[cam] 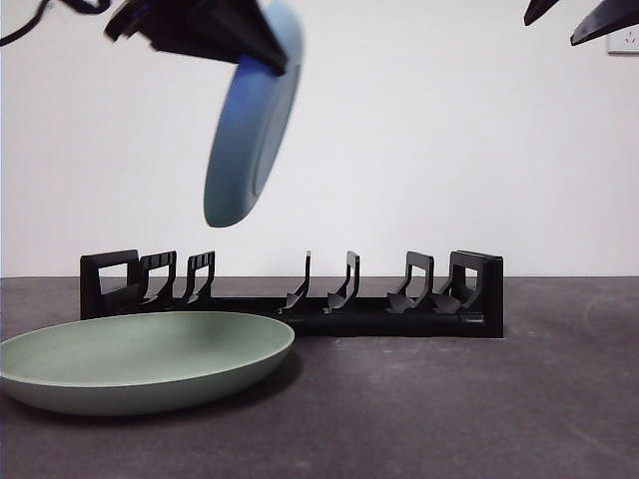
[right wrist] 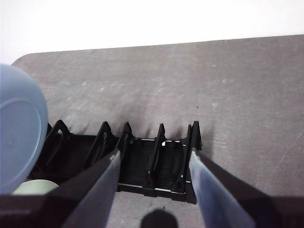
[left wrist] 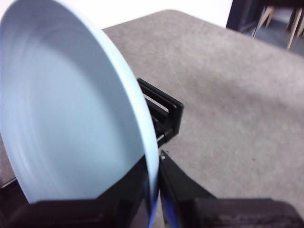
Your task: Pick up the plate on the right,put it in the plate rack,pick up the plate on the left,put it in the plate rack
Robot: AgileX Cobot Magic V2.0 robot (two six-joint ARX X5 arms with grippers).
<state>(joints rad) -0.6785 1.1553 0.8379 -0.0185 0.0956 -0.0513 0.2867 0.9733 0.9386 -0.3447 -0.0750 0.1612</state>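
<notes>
Your left gripper [left wrist: 154, 199] is clamped on the rim of the blue plate [cam: 255, 125], one black jaw on each face of it, as the left wrist view shows. In the front view that gripper [cam: 268, 58] comes in from the top left and the plate hangs below it, nearly on edge and tilted, its lower rim in the air above the left part of the rack [cam: 300, 294] and clear of the dividers. The left wrist view shows the plate [left wrist: 71, 109] filling most of the picture, with one blocky end of the rack [left wrist: 164, 114] beyond its edge.

The rack stands on the dark table [cam: 449, 399], running left to right, with no plate in any of its slots. The green plate [cam: 145, 359] lies flat on the table at the near left, just in front of the rack's left end.

Your right gripper [right wrist: 154, 190] has its jaws spread apart with nothing between them. It hangs high above the table, and in the front view it shows only as black tips [cam: 584, 18] at the top right corner. Its wrist view also catches the blue plate [right wrist: 19, 133] and a sliver of the green one [right wrist: 33, 188].
</notes>
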